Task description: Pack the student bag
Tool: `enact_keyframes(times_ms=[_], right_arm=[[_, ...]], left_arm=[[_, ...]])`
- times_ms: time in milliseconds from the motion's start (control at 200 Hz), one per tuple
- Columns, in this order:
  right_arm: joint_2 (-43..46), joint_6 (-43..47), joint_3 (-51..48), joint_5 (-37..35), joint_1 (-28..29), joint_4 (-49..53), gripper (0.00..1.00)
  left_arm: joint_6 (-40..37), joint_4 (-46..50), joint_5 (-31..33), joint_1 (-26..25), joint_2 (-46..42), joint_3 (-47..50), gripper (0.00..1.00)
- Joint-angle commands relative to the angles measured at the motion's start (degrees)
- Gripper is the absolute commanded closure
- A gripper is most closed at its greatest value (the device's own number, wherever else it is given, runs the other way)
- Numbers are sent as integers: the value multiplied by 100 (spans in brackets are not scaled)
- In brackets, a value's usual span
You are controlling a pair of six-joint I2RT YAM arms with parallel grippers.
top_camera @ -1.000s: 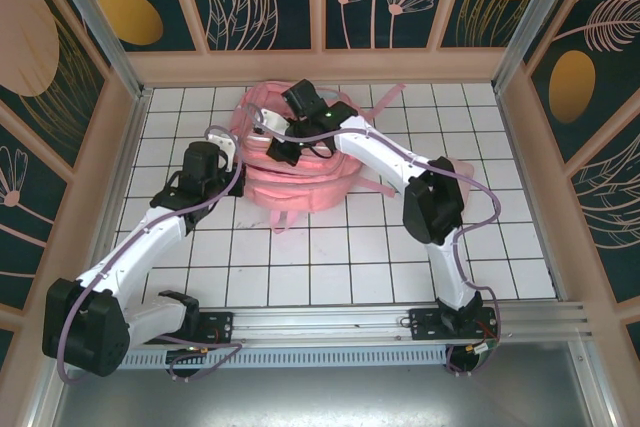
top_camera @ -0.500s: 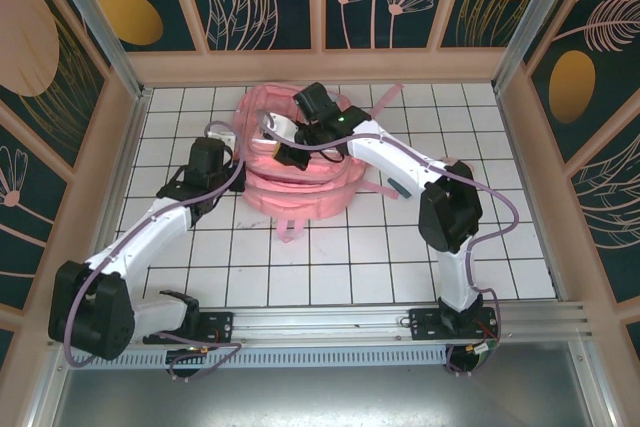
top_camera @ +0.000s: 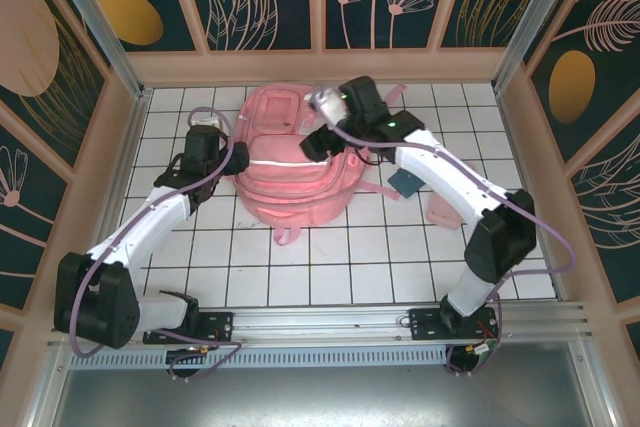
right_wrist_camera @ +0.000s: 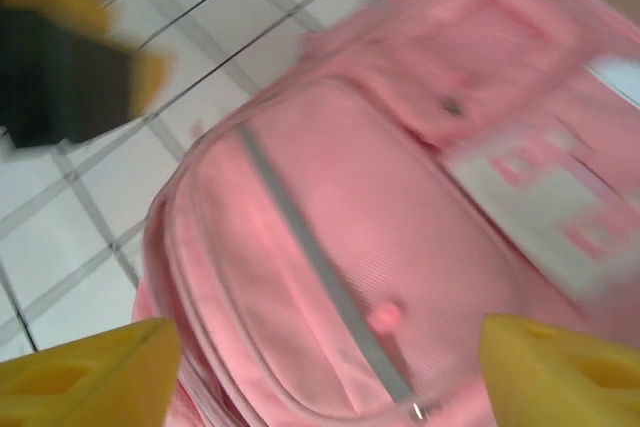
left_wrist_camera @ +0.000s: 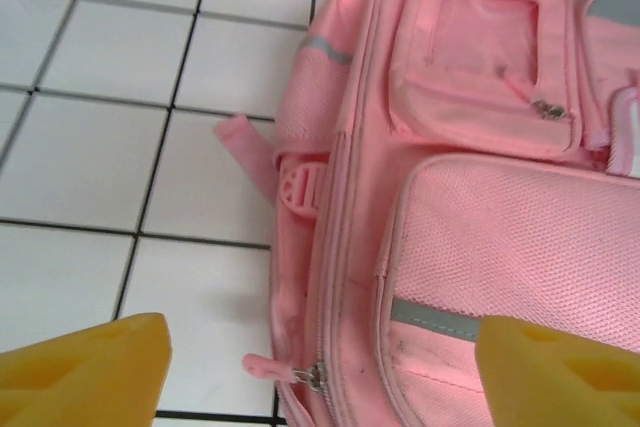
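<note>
The student bag (top_camera: pixel 295 182) lies flat on the white tiled table (top_camera: pixel 330 267), at the far middle, with its front pockets facing up. Its pale stripe (top_camera: pixel 290 161) runs left to right across it.

The left gripper (top_camera: pixel 205 144) is at the bag's left edge. In the left wrist view its 2 yellow fingertips (left_wrist_camera: pixel 85 372) are spread wide and hold nothing. 1 is over bare tile and the other over pink fabric, with a zipper pull (left_wrist_camera: pixel 316 377) on the side seam between them. Whether they touch the bag I cannot tell.

The right gripper (top_camera: pixel 318 137) hangs over the far right part of the bag. The right wrist view is blurred, but there too the claw is spread wide and pinches nothing, with the bag's front beneath it.

Pink straps (top_camera: pixel 385 97) trail off the bag's far right. A small dark flat item (top_camera: pixel 408 183) lies on the tiles to the right of the bag.
</note>
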State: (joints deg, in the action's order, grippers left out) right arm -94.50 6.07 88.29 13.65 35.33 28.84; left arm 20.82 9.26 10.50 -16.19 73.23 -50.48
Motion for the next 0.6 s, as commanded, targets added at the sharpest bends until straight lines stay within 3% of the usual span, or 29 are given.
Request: enact_keyframes(times_ms=[0,135,245,395,596], right_arm=[[222,-2022,-389,-851,-834,325,17],[551,-2762,-1258,-1411,-1607,476,13],[687,-3162,-1851,-1772,-2243,390,9],[592,-3395,-2436,-1575,-3191,24,7],[104,-3225,-2542,-1621,-3634,-169,6]], left_arm=[[283,102,266,-10,-301,-32,12],[360,14,88,-11,-365,-82,2],[501,-132,-75,-15,-317,-186,1],[660,-271,-594,-12,-21,-479,1],[777,-329,-1278,-14,400,-928,1]])
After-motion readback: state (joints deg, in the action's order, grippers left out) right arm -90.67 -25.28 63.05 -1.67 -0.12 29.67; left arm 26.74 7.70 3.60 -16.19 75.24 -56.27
